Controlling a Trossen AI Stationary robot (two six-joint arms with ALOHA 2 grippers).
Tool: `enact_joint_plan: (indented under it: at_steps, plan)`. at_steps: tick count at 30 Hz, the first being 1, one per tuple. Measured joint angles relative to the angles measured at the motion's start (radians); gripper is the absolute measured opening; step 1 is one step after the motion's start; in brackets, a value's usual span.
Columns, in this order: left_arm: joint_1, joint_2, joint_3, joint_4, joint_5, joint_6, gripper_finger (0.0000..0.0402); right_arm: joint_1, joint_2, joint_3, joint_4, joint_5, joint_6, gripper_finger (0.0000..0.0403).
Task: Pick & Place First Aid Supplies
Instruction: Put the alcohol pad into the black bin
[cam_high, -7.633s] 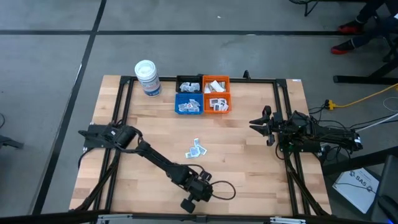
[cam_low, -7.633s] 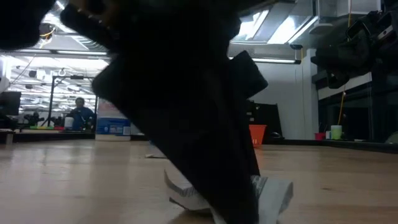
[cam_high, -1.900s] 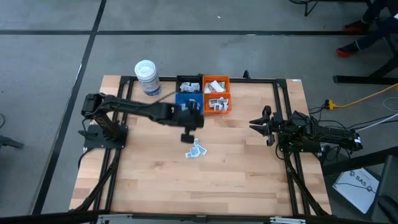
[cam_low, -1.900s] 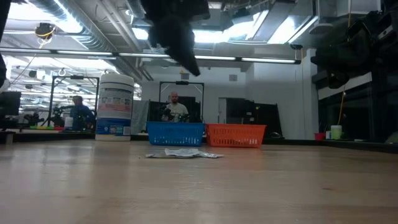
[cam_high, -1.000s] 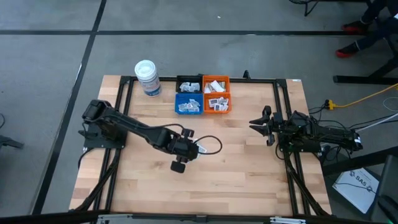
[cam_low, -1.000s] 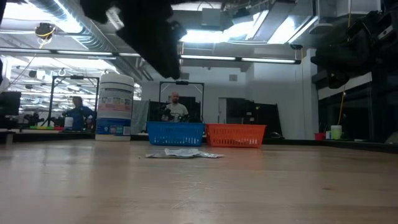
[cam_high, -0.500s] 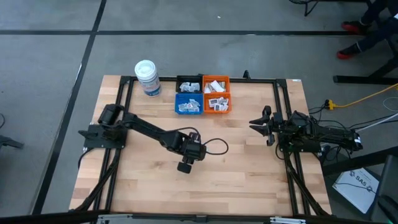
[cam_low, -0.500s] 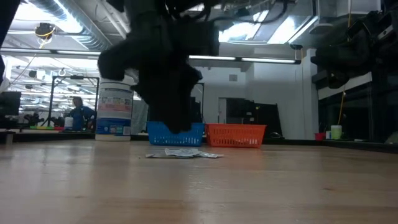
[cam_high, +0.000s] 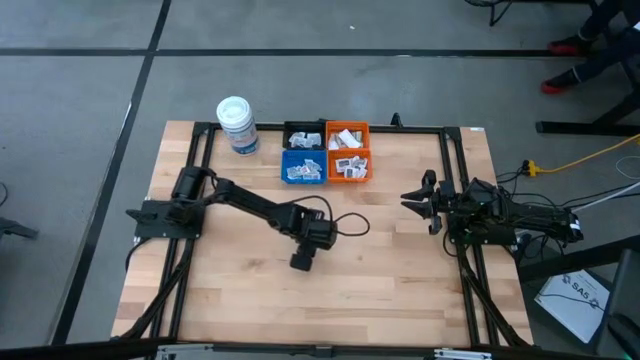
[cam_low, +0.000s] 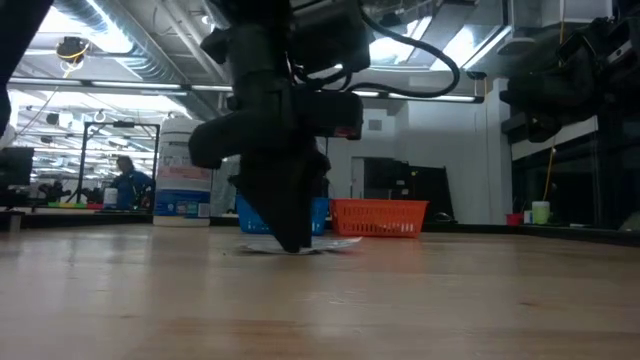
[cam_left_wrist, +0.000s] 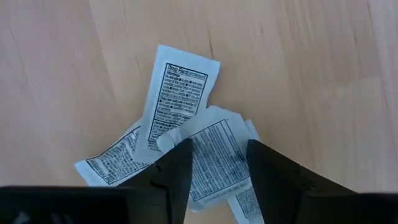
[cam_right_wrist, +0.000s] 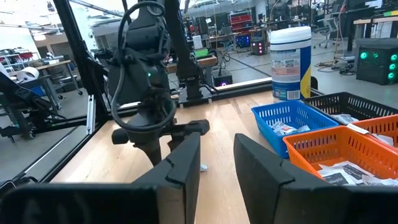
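Several first aid supplies, flat white sachets with black print (cam_left_wrist: 181, 98), lie overlapping on the wooden table near its middle; the low view shows them as a flat heap (cam_low: 335, 244). My left gripper (cam_left_wrist: 217, 171) points down over the heap (cam_high: 303, 259), open, its fingers astride the topmost sachet (cam_left_wrist: 214, 152). In the low view its tips (cam_low: 292, 245) are at the height of the sachets. My right gripper (cam_high: 412, 200) waits at the table's right side, open with nothing in it (cam_right_wrist: 217, 168). My left gripper comes at the topmost sachet (cam_left_wrist: 217, 134) from above, pointing down, one finger (cam_left_wrist: 177, 171) over each side of it. Whether the fingertips touch the sachet I cannot tell. The sachet lies flat on the others.
Small blue (cam_high: 303, 168), orange (cam_high: 347, 165) and black (cam_high: 303, 136) bins holding sachets stand at the table's far edge, with a white lidded tub (cam_high: 236, 124) to their left. Black frame rails (cam_high: 190, 250) run along both sides. People show in the room beyond.
My left gripper has come down from high above the table to the heap of sachets. The sachets lie as before.
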Motion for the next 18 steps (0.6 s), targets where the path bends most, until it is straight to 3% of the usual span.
enact_joint_plan:
  at_steps: [6,14,18]
  plan:
    - [0.012,0.005,0.001,0.030,0.036,-0.021,0.0133,0.000,0.000,0.000,0.000,0.000,0.000,0.0100]
    - [0.007,0.005,-0.032,0.113,0.050,-0.085,0.0019,0.000,0.000,0.000,0.000,0.000,0.000,0.0100]
    - [0.003,-0.001,-0.042,0.128,0.079,-0.109,0.0008,0.000,0.000,0.000,0.000,0.000,0.000,0.0100]
